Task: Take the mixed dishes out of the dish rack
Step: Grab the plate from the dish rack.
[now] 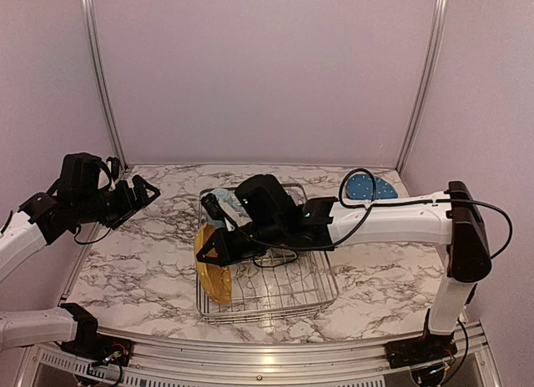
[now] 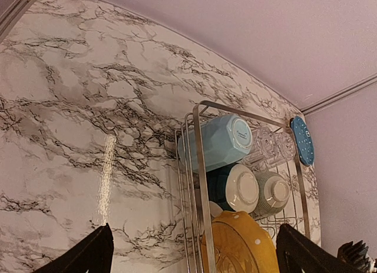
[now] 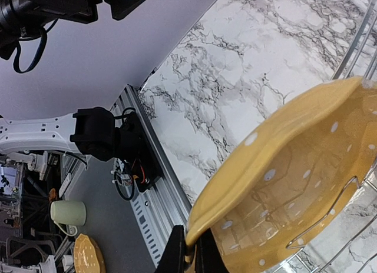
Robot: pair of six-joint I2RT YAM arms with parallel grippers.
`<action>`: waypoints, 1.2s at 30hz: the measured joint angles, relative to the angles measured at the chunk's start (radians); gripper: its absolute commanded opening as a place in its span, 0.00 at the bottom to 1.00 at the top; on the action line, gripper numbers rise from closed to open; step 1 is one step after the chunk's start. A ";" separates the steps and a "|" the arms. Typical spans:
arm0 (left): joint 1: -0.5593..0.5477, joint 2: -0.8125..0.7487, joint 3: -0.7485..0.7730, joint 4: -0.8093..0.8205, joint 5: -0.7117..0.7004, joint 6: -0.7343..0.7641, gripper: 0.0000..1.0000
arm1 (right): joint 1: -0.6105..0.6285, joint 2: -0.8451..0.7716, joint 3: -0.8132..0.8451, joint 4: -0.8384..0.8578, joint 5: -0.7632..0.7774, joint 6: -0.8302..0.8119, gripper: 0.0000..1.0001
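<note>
The silver wire dish rack (image 1: 275, 297) stands mid-table. My right gripper (image 1: 215, 242) is shut on the rim of the yellow white-dotted plate (image 1: 212, 270), which stands on edge at the rack's left end. In the right wrist view the fingers (image 3: 181, 256) pinch the plate's (image 3: 294, 179) edge. My left gripper (image 1: 143, 191) is open and empty, above the table left of the rack. The left wrist view shows the light blue mug (image 2: 215, 142), the teal-and-white bowl (image 2: 238, 187), the grey-green bowl (image 2: 272, 193) and clear glasses (image 2: 268, 146) in the rack. The blue dotted plate (image 1: 371, 187) lies on the table at the back right.
A pale plate edge (image 2: 215, 209) shows just behind the yellow plate (image 2: 241, 243). The metal rail (image 3: 154, 193) runs along the table's near edge, with the left arm's base (image 3: 97, 132) on it. Purple walls close the back and sides.
</note>
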 measured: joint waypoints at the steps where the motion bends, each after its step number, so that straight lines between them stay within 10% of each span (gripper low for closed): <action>1: 0.000 0.000 0.000 0.000 0.000 0.000 0.99 | 0.000 -0.002 0.000 -0.003 0.000 0.000 0.00; 36: 0.000 0.015 0.000 0.008 0.008 -0.015 0.99 | -0.061 -0.144 -0.085 0.064 -0.099 0.111 0.00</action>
